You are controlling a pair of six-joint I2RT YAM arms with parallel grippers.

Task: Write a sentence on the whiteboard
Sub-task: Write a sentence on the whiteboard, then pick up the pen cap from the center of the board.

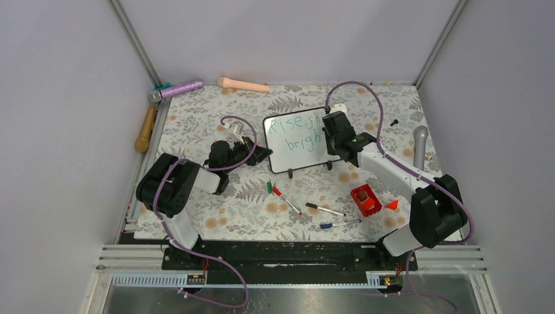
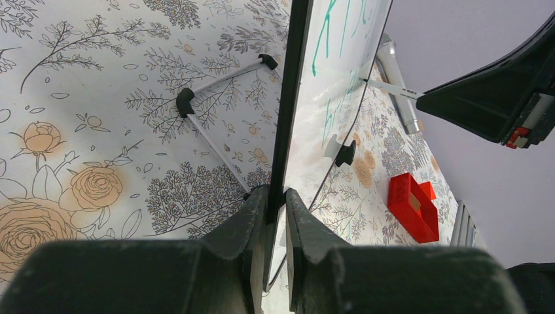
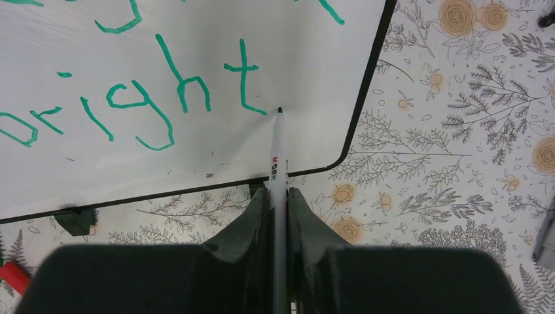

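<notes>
Two tools are working. Left tool is pinching the whiteboard's edge on the bench; right tool is gripping a marker — tip resting just right of the sentence.

Overhead cam, 2 wrist close-ups, whiteboard shared
</notes>
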